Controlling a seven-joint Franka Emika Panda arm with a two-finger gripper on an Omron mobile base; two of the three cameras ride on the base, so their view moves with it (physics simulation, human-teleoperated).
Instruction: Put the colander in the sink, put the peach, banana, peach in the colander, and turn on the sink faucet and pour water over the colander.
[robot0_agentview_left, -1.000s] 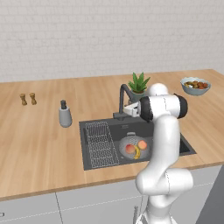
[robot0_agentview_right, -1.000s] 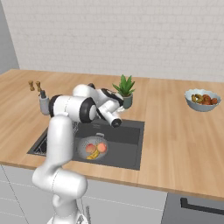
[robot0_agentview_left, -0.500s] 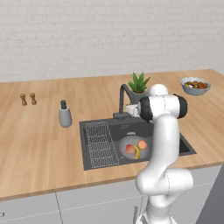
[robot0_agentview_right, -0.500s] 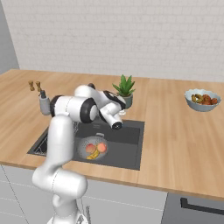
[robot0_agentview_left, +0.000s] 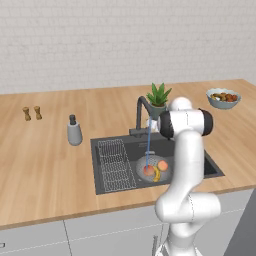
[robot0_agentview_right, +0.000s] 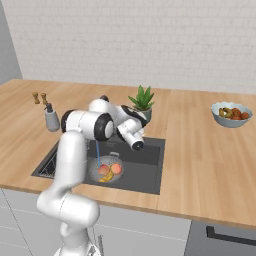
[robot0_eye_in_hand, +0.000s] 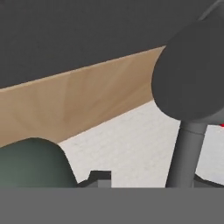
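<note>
We see the colander (robot0_agentview_left: 152, 170) in the sink (robot0_agentview_left: 200, 162), right of the wire rack (robot0_agentview_left: 115, 164), holding two peaches (robot0_agentview_left: 149, 170) and the banana (robot0_agentview_left: 157, 174), with the water (robot0_agentview_left: 148, 145) falling from the faucet (robot0_agentview_left: 141, 112) straight onto the fruit. The gripper (robot0_agentview_right: 138, 145) hangs over the sink's back part, just beside the faucet's base, and we cannot tell how far its jaws are parted. Behind the sink stands a plant (robot0_agentview_left: 158, 97), left of it a soap bottle (robot0_agentview_left: 74, 131).
</note>
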